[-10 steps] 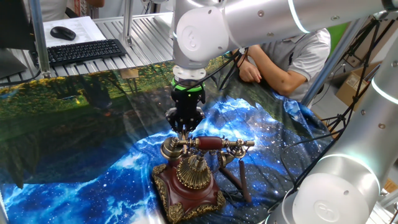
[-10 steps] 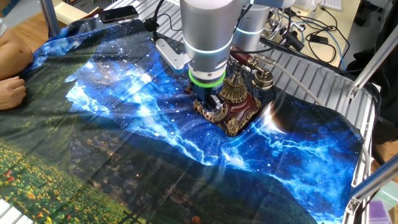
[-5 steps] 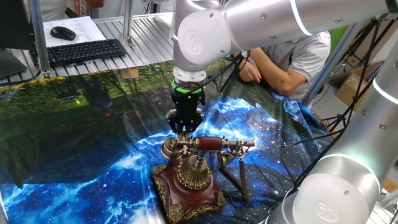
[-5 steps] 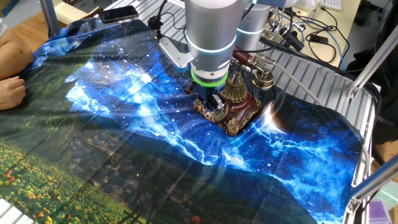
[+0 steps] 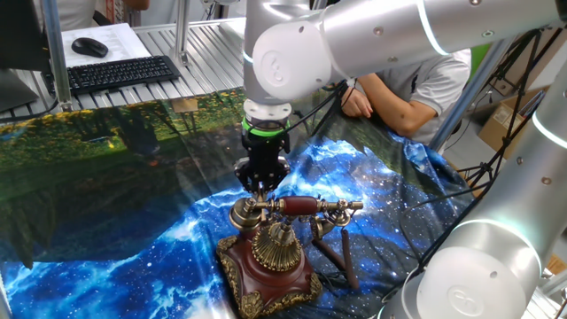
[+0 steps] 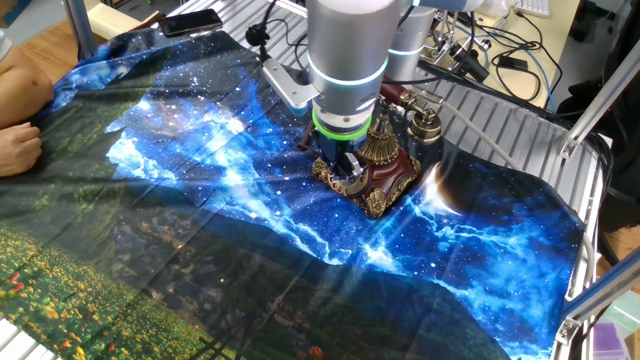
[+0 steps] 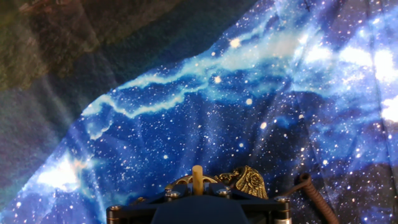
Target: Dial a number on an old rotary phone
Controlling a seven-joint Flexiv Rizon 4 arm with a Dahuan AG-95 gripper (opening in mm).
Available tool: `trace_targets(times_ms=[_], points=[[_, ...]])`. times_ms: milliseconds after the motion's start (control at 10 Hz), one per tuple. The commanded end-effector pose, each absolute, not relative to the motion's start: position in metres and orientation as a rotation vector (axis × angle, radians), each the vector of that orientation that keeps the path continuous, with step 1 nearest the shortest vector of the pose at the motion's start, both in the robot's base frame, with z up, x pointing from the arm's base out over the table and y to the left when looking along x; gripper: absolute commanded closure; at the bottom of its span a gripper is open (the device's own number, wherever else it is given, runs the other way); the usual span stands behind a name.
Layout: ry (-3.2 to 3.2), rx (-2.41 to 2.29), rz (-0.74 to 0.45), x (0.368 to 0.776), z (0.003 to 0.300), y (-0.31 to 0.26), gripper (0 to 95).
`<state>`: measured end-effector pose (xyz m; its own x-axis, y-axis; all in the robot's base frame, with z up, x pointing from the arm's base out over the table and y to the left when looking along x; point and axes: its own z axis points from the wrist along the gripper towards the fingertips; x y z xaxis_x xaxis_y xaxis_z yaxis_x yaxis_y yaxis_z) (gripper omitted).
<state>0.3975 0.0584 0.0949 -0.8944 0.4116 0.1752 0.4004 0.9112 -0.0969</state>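
One fixed view, phone: I see the small antique rotary phone [image 5: 270,257] with its dark red-brown square base, brass trim and brass dial dome standing on the starry blue cloth [image 5: 372,190] near the table edge closest to this camera.
One fixed view, handset: the brass handset with a reddish handle [image 5: 297,206] lies across the cradle on top.
One fixed view, claw: my black two-finger gripper [image 5: 262,186] hangs at the handset's left end, fingertips close together; I cannot tell whether they pinch anything.
One fixed view, surroundings: a black keyboard [image 5: 120,73] and mouse [image 5: 89,47] sit beyond the far left corner; a person in a white shirt [image 5: 416,75] sits at the far edge.
Other fixed view, phone: it stands toward the far right part of the cloth, the silver arm [image 6: 348,50] straight above it.
Other fixed view, claw: the fingertips are down over the base's left side.
Hand view, claw: a pale peg [image 7: 197,179] sticks out between dark finger parts, brass trim [image 7: 249,182] and a coiled cord [image 7: 311,196] just beyond.
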Motion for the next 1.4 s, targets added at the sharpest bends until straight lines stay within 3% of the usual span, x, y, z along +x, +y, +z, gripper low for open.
trace_targets(times_ms=[100, 1400], points=[[-2.886, -0.629, 0.105, 0.3975, 0.0947, 0.0589, 95.0], [-2.851, -0.781, 0.144, 0.4044, 0.0929, 0.0611, 95.0]])
